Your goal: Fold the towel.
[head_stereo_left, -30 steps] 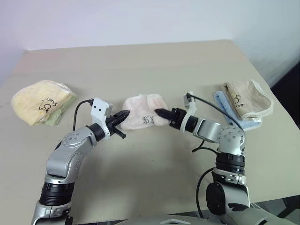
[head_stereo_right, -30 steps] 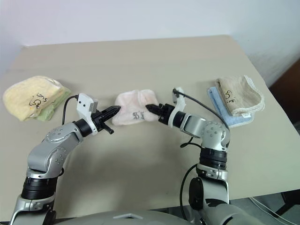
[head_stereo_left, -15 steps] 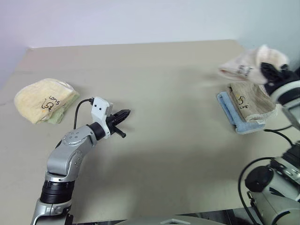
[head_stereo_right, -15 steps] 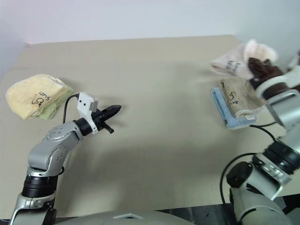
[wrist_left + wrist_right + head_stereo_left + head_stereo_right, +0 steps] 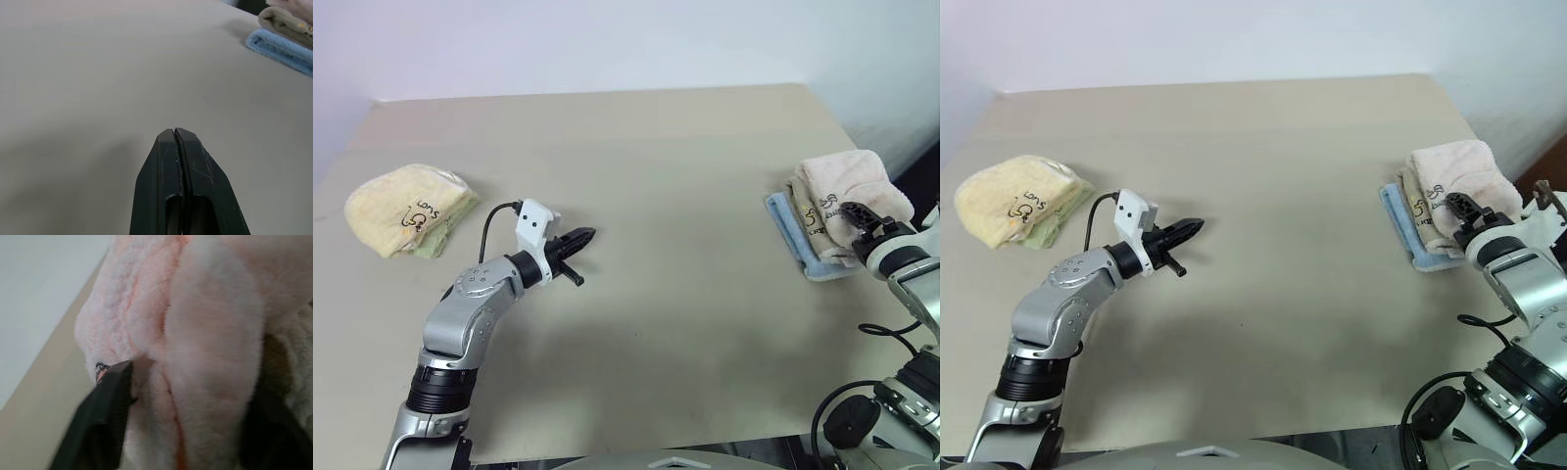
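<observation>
The towel [image 5: 847, 191], folded into a thick pink-white bundle, sits on top of the beige towel [image 5: 805, 208] and the blue towel [image 5: 791, 231], a stack near the right edge of the desk [image 5: 666, 284]. The right hand [image 5: 855, 217] is at the near side of that bundle with its black fingers [image 5: 105, 406] spread, one on each side of the pink cloth rather than pinching it, so the towel looks released or nearly so. The main risk, as I judge it, is in drawing this hand away: terry loops could catch on a fingertip, and a quick retreat would drag the top fold open or pull the bundle off the stack toward the desk's right edge, which is close. The bundle is also rounded and rests on an uneven pile, so a small nudge could roll it off or shift the beige towel beneath. The left hand [image 5: 584, 237] is clenched with nothing in it, hovering over bare desk toward the left side, well apart from the yellow towel [image 5: 406, 208] near the left edge; it threatens nothing where it is.
</observation>
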Motion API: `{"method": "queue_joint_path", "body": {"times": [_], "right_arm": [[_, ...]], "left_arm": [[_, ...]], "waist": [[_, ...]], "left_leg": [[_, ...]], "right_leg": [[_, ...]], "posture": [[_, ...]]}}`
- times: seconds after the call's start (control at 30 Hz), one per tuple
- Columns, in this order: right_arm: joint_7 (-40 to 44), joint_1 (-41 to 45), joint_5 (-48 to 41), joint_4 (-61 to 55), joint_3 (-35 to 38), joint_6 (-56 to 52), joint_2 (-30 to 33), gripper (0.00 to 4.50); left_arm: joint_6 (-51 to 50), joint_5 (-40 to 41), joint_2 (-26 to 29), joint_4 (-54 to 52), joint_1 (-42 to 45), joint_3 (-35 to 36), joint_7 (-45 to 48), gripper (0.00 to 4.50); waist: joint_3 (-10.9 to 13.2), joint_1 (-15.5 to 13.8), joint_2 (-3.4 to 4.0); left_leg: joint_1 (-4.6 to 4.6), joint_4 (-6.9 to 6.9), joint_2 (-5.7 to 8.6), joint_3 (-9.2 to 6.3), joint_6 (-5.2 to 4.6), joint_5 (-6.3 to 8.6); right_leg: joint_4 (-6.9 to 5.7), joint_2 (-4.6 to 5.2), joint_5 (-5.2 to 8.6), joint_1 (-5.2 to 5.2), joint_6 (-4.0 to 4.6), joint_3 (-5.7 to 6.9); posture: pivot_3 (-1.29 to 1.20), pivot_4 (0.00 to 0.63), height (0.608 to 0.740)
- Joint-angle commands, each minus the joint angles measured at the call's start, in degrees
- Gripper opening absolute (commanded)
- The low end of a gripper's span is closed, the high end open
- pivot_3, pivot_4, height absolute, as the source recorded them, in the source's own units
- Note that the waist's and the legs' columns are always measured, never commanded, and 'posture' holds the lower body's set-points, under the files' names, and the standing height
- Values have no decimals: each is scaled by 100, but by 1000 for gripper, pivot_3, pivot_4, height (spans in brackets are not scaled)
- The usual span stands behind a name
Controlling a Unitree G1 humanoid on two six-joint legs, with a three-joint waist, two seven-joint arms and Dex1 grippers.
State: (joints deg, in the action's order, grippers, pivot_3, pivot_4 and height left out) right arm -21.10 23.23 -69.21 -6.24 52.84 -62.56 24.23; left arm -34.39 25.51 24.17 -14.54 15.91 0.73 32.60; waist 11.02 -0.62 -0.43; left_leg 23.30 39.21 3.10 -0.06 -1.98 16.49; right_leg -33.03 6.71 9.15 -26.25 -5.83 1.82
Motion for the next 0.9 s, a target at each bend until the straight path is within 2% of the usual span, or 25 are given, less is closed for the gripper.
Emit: {"method": "queue_joint_path", "body": {"times": [0.03,0.07,0.1,0.27,0.63,0.77,0.9], "right_arm": [[18,-42,-206,-424,2,406,117,4102],[17,-65,-190,-468,-19,508,131,4393],[16,-97,-127,-529,-55,618,156,4454],[-69,-330,144,-799,-250,994,278,4454],[-352,-759,269,-1132,-98,1697,516,4454],[477,-779,467,-1712,-973,1729,827,4454],[1943,-1066,1322,-2514,-2723,1740,1536,4454]], "left_arm": [[81,-10,-34,-142,-31,-47,32,0],[77,-8,-38,-152,-37,-52,32,0],[77,-8,-41,-153,-41,-61,36,0],[90,-6,-57,-96,-20,-121,88,0],[285,-150,-116,323,245,-304,335,0],[480,-338,-104,541,348,-351,355,0],[739,-598,13,686,306,-327,332,0]], "waist": [[0,-1,0],[0,-2,0],[0,-4,0],[0,-7,0],[0,-10,0],[-1,28,3],[-2,45,1]], "left_leg": [[0,0,0,0,0,0],[-1,0,0,0,0,0],[-1,0,0,-1,0,0],[0,0,0,0,0,0],[-1,0,0,0,0,0],[-4,0,-2,1,0,0],[-8,0,-7,2,0,0]], "right_leg": [[0,0,0,0,0,0],[-1,0,0,0,0,0],[-1,0,0,0,0,0],[0,0,1,0,0,0],[0,0,1,1,1,-1],[-2,-4,2,0,1,-1],[-6,-8,11,0,15,-2]], "posture": [[0,150,728],[0,150,728],[0,150,728],[0,150,728],[0,150,728],[0,150,728],[0,150,728]]}}
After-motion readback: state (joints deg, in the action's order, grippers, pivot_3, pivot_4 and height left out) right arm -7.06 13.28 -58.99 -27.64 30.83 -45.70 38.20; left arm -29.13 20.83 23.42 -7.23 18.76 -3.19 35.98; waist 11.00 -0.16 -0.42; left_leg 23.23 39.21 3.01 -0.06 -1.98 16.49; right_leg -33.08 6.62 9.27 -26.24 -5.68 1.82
